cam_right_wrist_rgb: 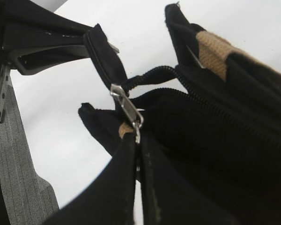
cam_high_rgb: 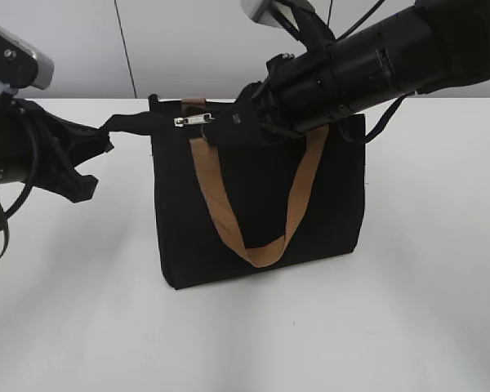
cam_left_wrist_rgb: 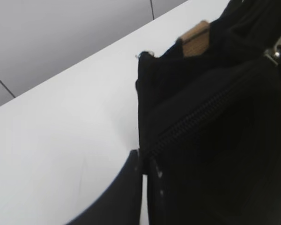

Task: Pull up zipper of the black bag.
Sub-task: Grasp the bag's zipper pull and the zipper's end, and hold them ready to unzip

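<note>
Two arms are engaged on one bag. White table [cam_high_rgb: 82, 327] carries the black bag [cam_high_rgb: 261, 220], standing upright mid-frame in the exterior view, front tan webbing handle [cam_high_rgb: 257, 245] hanging in a loop down its face; a second tan handle end [cam_left_wrist_rgb: 195, 38] shows at the far top edge.

Right arm [cam_high_rgb: 376, 57]: enters from upper right, wrist pitched down over the bag's top edge. Right gripper [cam_right_wrist_rgb: 136, 140] has its fingers pressed together with the ring end of the pull tab pinched at their tips, per the right wrist view.

Left arm [cam_high_rgb: 16, 147]: enters low from the left, roughly level with the bag top. Left gripper [cam_left_wrist_rgb: 144, 164] is closed on the black zipper tape tail [cam_high_rgb: 126, 124], which stretches taut from the bag's left corner; the same clamp is visible from the right wrist camera.

Zipper [cam_high_rgb: 192, 120]: silver slider sits near the left end of the top opening, just beside the left corner in the exterior view.

Progress, judged: both grasps are in place, one anchoring the tape and one on the tab. In the right wrist view the two tooth rows [cam_right_wrist_rgb: 215, 110] run apart toward the right side of the bag, so most of the opening looks unclosed. Nearly the full run along the top remains.
</note>
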Action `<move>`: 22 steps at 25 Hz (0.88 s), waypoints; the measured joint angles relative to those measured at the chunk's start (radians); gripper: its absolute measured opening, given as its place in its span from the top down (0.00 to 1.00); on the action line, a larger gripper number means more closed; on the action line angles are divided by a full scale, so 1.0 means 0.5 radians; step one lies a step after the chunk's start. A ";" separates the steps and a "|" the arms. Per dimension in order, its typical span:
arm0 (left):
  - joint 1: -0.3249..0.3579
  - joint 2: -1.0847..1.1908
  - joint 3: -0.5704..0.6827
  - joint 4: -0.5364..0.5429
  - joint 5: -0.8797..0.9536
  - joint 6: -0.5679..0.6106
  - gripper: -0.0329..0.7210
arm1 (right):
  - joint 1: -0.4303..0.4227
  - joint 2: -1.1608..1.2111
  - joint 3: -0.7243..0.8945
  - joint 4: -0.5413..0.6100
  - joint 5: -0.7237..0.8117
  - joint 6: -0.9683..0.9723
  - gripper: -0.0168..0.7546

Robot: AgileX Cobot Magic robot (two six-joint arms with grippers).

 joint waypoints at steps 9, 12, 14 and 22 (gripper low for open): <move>0.000 0.000 0.000 -0.120 0.251 0.000 0.97 | -0.009 0.000 0.000 -0.030 -0.074 0.010 0.98; 0.000 0.000 0.000 -0.133 0.275 0.000 0.97 | -0.053 -0.002 0.000 -0.070 -0.076 0.015 0.98; 0.000 0.000 0.000 -0.134 0.286 0.000 0.97 | -0.100 -0.006 0.000 -0.108 -0.074 0.031 0.98; 0.000 0.000 0.000 -0.138 0.300 0.000 0.97 | -0.400 -0.078 0.000 -0.168 -0.017 0.075 0.98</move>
